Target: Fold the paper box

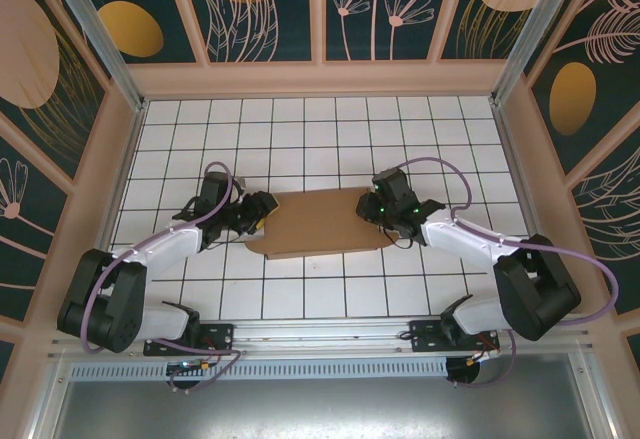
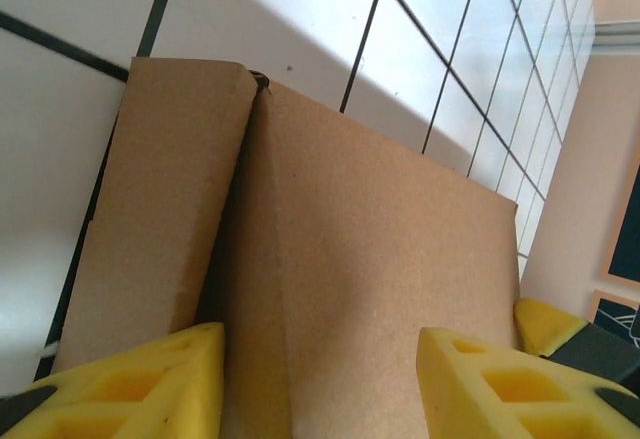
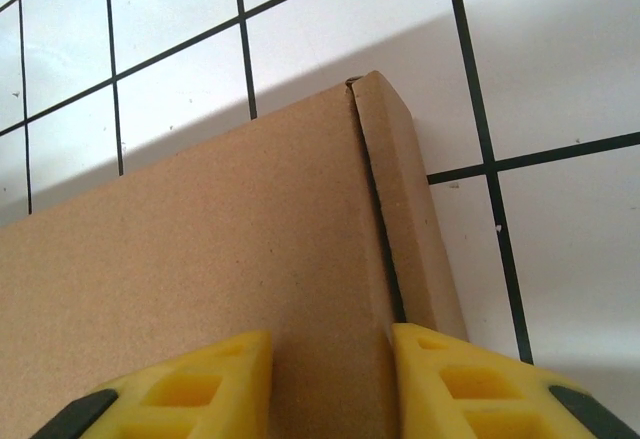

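Mid-frame in top view, box (image 1: 320,221) is lying flat on table (image 1: 300,129). Left tool (image 1: 262,213) and right tool (image 1: 378,211) are sitting at its ends, jaws apart. Looking light, stiff, creasing readily; I'd be gripping the edges.

I read no text, label, brand, number or sign anywhere. The paper box (image 1: 318,221) showed me plain brown cardboard, and the wall panels (image 1: 262,7) at twelve o'clock carried painted flowers and leaves, no lettering.

Matt brown cardboard paper box (image 1: 320,221) on smooth white gridded table (image 1: 300,129)
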